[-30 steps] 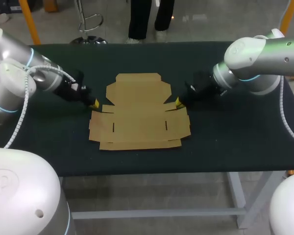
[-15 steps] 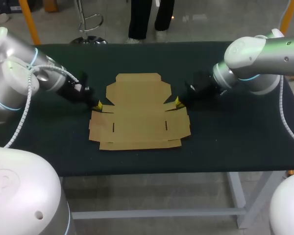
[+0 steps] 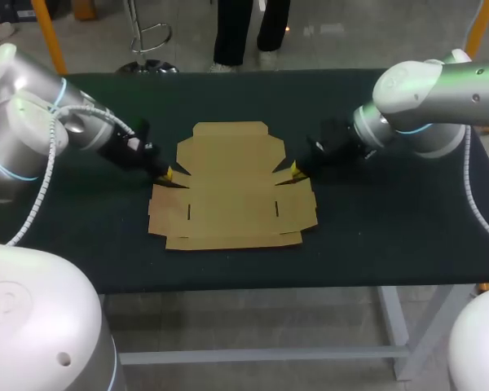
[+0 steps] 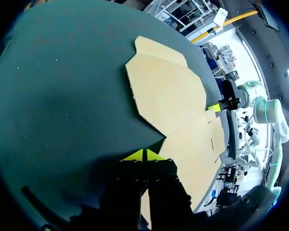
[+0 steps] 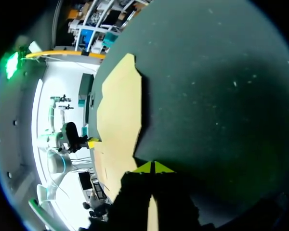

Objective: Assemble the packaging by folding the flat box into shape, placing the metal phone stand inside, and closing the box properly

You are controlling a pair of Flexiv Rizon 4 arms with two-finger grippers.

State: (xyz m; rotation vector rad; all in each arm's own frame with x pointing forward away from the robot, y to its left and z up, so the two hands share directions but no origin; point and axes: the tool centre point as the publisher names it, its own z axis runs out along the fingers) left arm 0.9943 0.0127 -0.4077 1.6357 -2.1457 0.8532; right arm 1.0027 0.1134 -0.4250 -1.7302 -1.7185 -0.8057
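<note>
Two arms flank flat cardboard box [image 3: 228, 191], which lies unfolded mid dark tabletop [image 3: 391, 236]. Left pincer [image 3: 168, 173] clenched, yellow tips pressed together, empty, at notch in box's left edge. Right pincer [image 3: 295, 169] likewise clenched, but on cardboard, at matching notch on right edge. Contact between left tips and cardboard: cannot tell.

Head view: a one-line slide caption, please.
Left gripper and right gripper flank the flat box at its side notches.

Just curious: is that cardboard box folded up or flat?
Flat: the cardboard box lies spread on the table, no walls raised.
</note>
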